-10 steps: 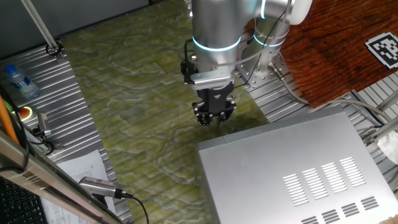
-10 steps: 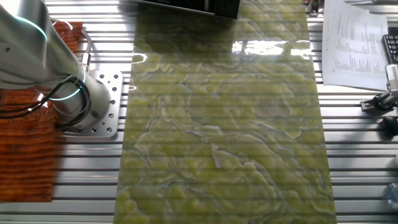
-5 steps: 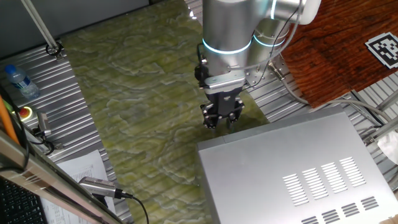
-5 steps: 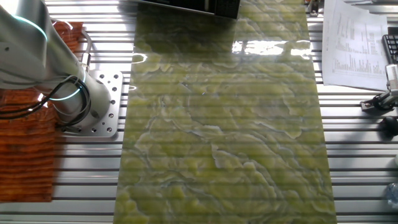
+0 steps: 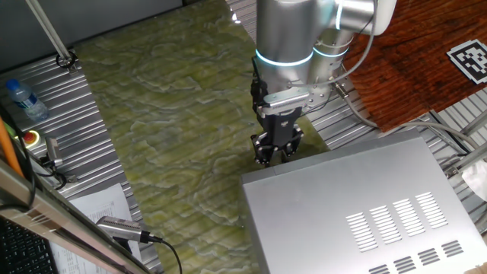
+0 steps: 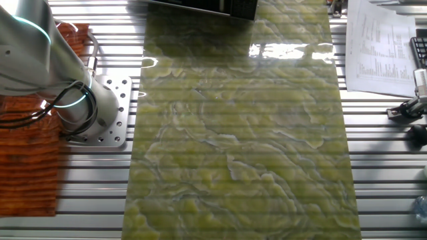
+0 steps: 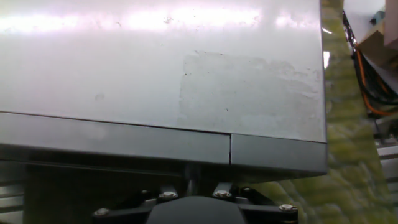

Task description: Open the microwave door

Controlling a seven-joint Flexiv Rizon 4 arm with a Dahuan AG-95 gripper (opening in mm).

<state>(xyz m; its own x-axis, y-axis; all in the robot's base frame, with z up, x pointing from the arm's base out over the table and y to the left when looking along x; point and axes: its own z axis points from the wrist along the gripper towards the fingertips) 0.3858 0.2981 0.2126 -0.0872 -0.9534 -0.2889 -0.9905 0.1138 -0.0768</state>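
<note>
The microwave sits at the near right of the green marbled mat, its vented top facing up, and the microwave door shows in the hand view as a thin grey strip along the box's front edge, shut flush, with a seam partway along. The gripper hangs just above and in front of that front top corner, its fingers partly open with the door handle between them; how far apart the tips are I cannot tell. The risk, as I judge it, is a poor catch: descending here, the fingertips may strike the top panel or slide down the door face instead of gripping its handle. A pull off the hinge arc could drag the whole box across the mat.
</note>
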